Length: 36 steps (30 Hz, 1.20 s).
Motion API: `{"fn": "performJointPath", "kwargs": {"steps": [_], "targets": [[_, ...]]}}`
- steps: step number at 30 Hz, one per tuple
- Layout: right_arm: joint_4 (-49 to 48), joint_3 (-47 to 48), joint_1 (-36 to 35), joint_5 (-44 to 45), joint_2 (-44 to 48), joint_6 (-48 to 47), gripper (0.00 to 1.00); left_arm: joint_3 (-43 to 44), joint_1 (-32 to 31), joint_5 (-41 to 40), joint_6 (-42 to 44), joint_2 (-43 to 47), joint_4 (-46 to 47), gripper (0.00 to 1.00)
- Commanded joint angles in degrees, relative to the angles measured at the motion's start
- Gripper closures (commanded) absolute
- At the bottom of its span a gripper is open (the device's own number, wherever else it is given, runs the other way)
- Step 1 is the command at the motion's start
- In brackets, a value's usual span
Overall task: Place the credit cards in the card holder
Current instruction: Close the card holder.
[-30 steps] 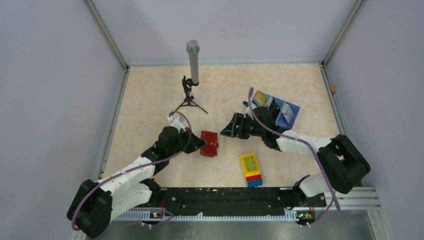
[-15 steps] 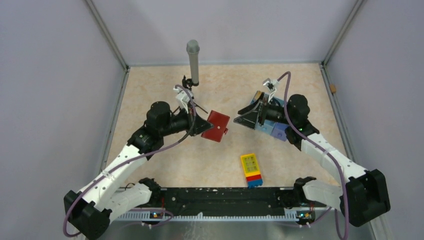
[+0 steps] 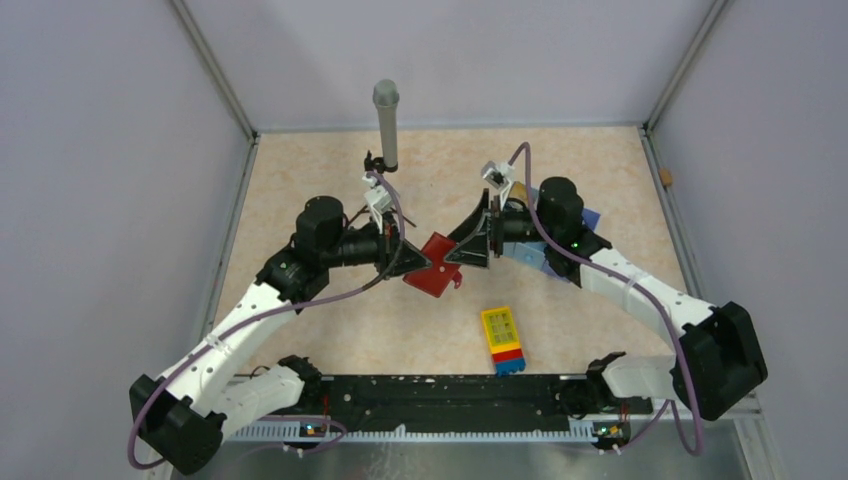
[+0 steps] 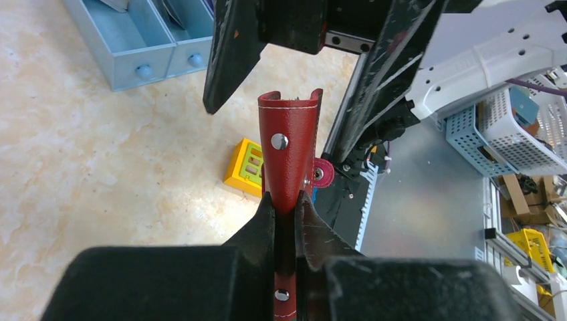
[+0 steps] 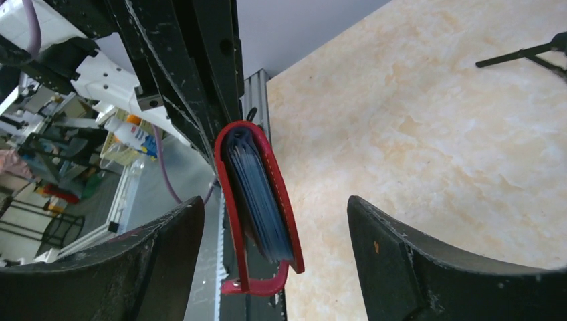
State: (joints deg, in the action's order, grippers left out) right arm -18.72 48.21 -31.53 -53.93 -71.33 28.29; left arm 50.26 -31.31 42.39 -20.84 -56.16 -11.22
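Note:
The card holder [image 3: 436,270], a dark-red wallet, hangs in the air over the middle of the table. My left gripper [image 3: 412,262] is shut on its folded spine [image 4: 289,154]. My right gripper [image 3: 466,250] stands open, its fingers on either side of the wallet's free edge without touching it. In the right wrist view the blue-grey pockets [image 5: 259,194] show between the red covers, and the closure tab [image 5: 262,284] curls underneath. Edges of the credit cards [image 4: 115,4] peek from the tray compartments in the left wrist view. In the top view the right arm hides them.
A light-blue compartment tray [image 3: 588,217] sits at the back right, mostly under the right arm. A yellow, red and blue block [image 3: 503,338] lies near the front. A microphone on a small tripod [image 3: 385,120] stands behind the left gripper.
My left gripper lifted the wallet off the table and turned it toward the right arm. My right gripper rose, opened wider and moved left until it straddled the wallet's edge.

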Motion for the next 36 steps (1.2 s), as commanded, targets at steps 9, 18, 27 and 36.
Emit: {"fn": "performJointPath", "kwargs": {"steps": [9, 18, 27, 36], "targets": [[0.79, 4.97, -0.82, -12.92, -3.18, -4.27, 1.0, -0.46, 0.15, 6.91, -1.42, 0.88, 7.0, 0.47], [-0.59, 5.99, -0.82, -19.84, -3.23, -3.66, 1.0, -0.41, -0.28, 10.25, -1.51, -2.01, 6.29, 0.45], [0.04, 7.27, -0.82, -23.03, -3.42, -3.68, 1.0, 0.34, -3.43, 10.74, 1.06, -4.29, 2.83, 0.65], [19.27, 8.24, -0.71, 11.68, 0.3, -6.17, 0.43, -0.65, -4.37, -7.31, 2.88, -1.82, -1.69, 1.0]]}}
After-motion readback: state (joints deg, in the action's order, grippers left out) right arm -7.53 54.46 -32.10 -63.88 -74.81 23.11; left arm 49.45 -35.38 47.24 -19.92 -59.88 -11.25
